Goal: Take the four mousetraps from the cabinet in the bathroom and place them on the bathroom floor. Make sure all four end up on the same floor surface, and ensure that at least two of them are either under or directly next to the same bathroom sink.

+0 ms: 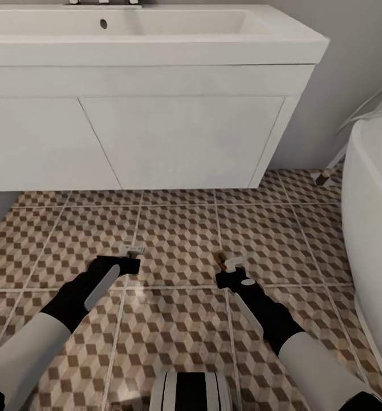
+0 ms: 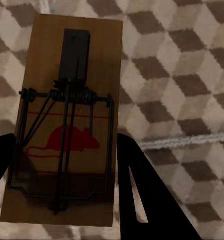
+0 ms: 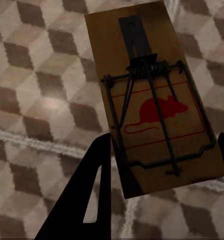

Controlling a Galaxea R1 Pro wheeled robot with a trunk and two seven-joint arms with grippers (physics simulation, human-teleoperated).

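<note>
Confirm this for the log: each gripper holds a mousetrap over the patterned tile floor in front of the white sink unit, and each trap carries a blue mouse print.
Wrong on the colour. The mouse print is red, as both wrist views show on the left mousetrap and the right mousetrap. The rest holds: left gripper, right gripper, bathroom floor, sink.

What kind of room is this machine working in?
A bathroom, most likely: a white sink on a drawer unit, the curved edge of a bathtub at the right, and a tiled floor.

- White bathtub (image 1: 373, 188) at the right edge.
- Grey wall (image 1: 339, 91) behind it.
- Pale hose (image 1: 365, 111), perhaps a shower line, above the tub.
</note>
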